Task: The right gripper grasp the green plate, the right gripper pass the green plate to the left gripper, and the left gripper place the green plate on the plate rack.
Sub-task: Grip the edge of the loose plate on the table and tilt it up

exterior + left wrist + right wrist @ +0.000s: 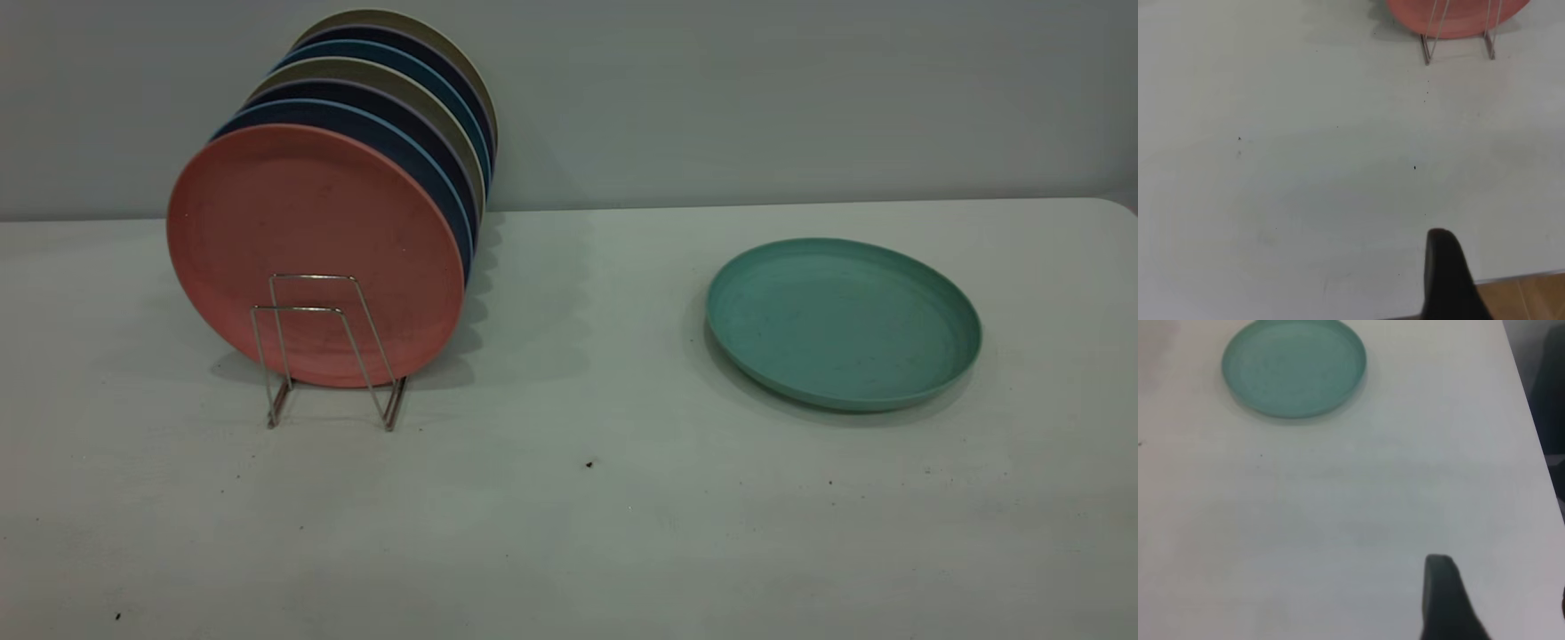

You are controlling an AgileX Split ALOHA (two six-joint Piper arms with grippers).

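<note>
The green plate (843, 322) is seen lying flat on the tabletop (569, 498), well apart from the rack (327, 348), where a pink plate (311, 249) and others stand upright. Only one finger of the left hand (1448, 277) and of the right hand (1443, 600) is shown; both hands are partly open.
</note>
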